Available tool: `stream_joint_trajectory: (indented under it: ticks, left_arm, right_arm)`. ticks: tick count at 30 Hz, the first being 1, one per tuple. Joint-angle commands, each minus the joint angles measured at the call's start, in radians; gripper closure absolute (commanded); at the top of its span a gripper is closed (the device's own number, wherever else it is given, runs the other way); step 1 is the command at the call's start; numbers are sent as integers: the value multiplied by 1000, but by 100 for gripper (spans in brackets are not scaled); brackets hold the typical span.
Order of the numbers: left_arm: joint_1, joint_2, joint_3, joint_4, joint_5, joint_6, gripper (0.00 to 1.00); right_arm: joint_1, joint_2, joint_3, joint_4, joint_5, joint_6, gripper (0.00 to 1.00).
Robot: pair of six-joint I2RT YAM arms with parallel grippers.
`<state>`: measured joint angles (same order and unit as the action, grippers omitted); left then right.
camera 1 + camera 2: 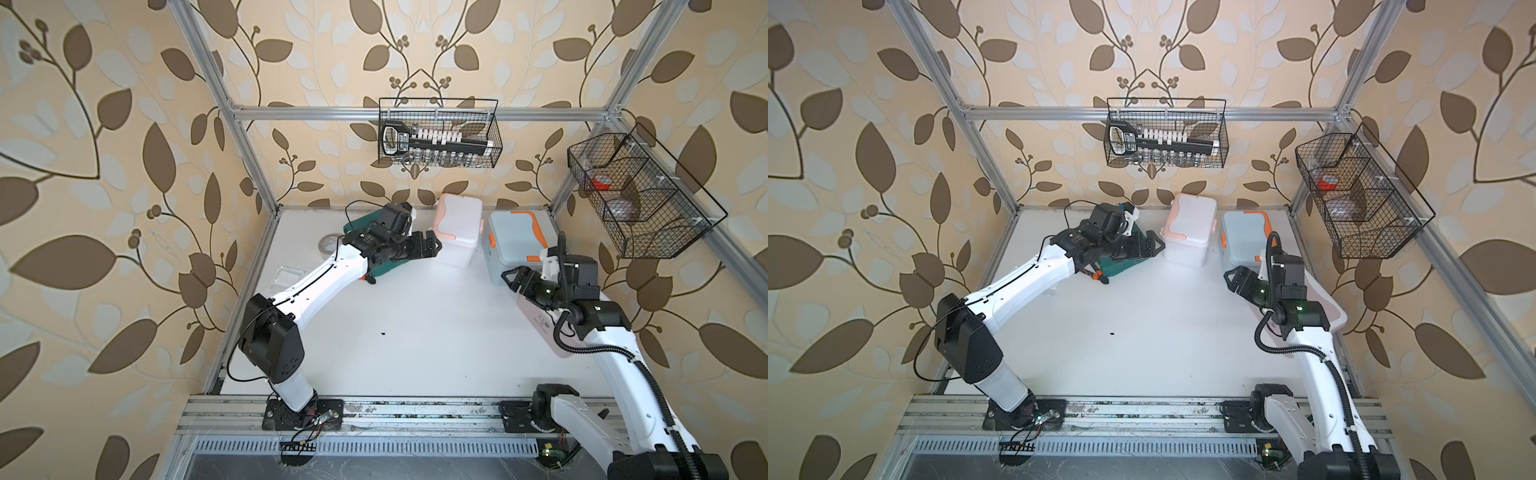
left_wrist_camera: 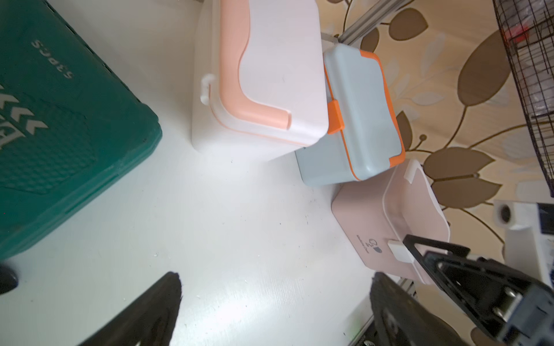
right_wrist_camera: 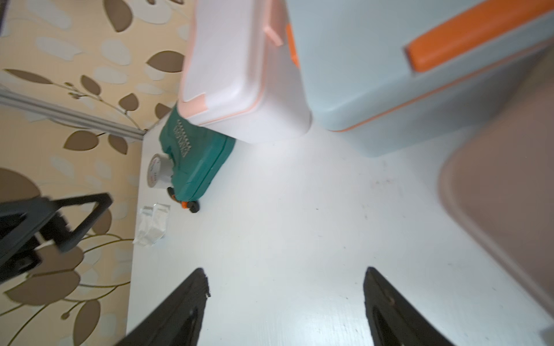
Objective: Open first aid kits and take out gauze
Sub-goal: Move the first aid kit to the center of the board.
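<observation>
Just beyond spread left jaws, white kit (image 1: pixel 461 224); beside spread right jaws, blue kit (image 1: pixel 515 241).

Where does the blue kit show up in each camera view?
Top view: blue kit at the back of the table, right of centre.
Top view: same place.
Left wrist: between white kit and pink kit, at.
Right wrist: close up, large, beside the white kit.
Shared landmark: the white kit, next to it in every view.
</observation>
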<state>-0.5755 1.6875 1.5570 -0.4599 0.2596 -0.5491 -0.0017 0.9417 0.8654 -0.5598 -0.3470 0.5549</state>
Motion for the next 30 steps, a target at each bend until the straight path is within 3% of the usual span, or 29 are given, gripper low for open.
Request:
stream_joint_trajectory:
  ticks: [1, 5, 18, 21, 26, 30]
  left_arm:
    - [35, 66, 89, -10, 41, 51, 1]
    - [63, 161, 182, 33, 65, 76, 1]
    - [139, 534, 586, 36, 172, 92, 1]
    - [141, 589, 630, 54, 198, 88, 1]
    - [139, 658, 688, 73, 253, 68, 1]
    - [127, 678, 690, 91, 282, 50, 1]
  right_arm:
    - [75, 76, 62, 111, -42, 13, 20]
    - [127, 206, 139, 181, -5, 18, 26]
    - [110, 667, 457, 215, 98, -60, 27]
    - [99, 758, 537, 197, 110, -72, 25]
    - [75, 885, 629, 190, 75, -76, 11]
    - [73, 966, 691, 175, 7, -83, 8]
